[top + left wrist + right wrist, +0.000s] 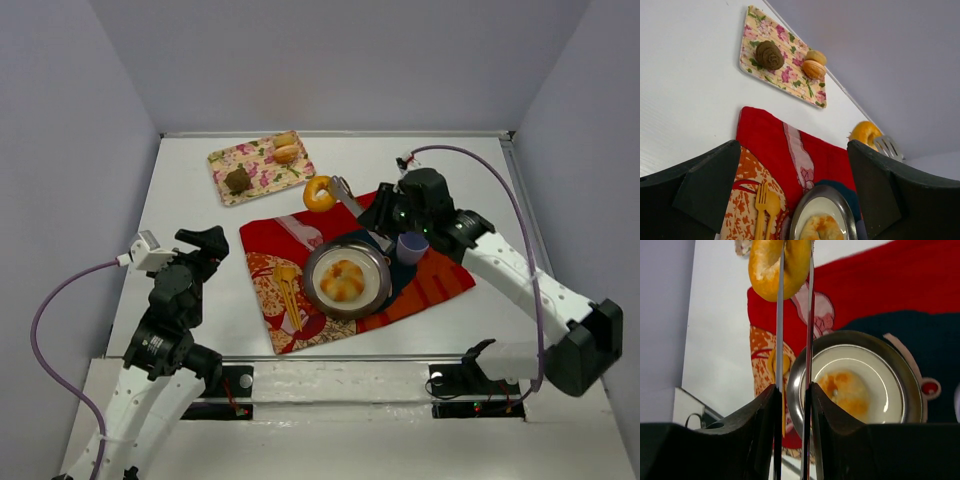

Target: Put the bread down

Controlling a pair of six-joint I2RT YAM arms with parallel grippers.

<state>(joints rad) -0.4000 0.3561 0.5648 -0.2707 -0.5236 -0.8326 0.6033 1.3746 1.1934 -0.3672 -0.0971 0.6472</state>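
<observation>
My right gripper [793, 387], clenched on the tongs [346, 189], pinches the bagel [765, 270] near the far edge of the red cloth [880, 285], one bun [847, 390] already on the plate [860, 336], so setting this one down is left; left gripper [792, 145] gapes idle.

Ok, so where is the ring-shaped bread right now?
In the top view the ring-shaped bread is pinched in the tongs held by the right gripper, at the far edge of the red cloth, between the floral tray and the plate.
</observation>
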